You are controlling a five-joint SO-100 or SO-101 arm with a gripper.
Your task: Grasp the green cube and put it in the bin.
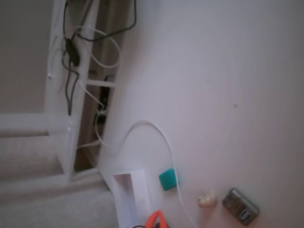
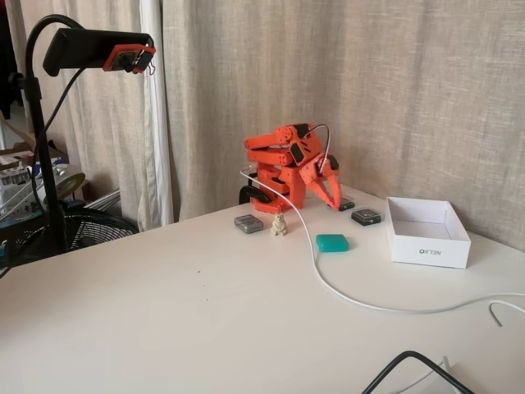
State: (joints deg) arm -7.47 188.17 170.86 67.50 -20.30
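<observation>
The green cube is a small teal block lying on the white table, against a white cable; it also shows low in a fixed view. The bin, a white open-topped box, stands to the cube's right with nothing visible inside, and appears beside the cube in the other fixed view. The orange arm is folded at the back of the table. Its gripper points down behind and above the cube, apart from it, fingertips together and holding nothing. Only an orange tip of the gripper shows at the bottom edge.
A cream lump and a grey device lie left of the arm's base, and a dark device lies just left of the bin. The white cable snakes across the table. A camera stand rises at the left.
</observation>
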